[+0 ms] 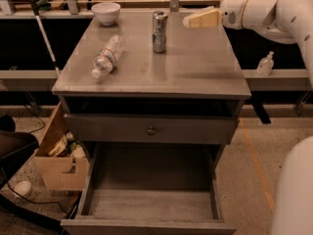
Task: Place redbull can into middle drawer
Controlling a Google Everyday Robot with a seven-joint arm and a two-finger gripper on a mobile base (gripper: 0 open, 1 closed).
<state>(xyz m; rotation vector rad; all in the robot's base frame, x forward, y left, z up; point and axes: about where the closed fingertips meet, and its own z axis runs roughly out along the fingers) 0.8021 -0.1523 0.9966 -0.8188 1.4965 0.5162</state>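
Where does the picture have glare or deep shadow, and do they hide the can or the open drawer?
Camera view: pale glare lies on the cabinet top around the redbull can, which reads clearly; the open drawer has a lit front floor and a shadowed back; the tool, right of the can, is evenly lit.

Gripper (189, 20) is high in the camera view, right of centre: a tan wedge pointing left, roughly level, with the tip a touch lower than the base. The white arm (288, 13) enters from the top right edge, curves through a bulky rounded joint, then runs left through a short cylindrical wrist (239, 11) straight into the gripper. A second white rounded body section (293, 190) fills the lower right corner, close to the lens and well apart from the gripper.
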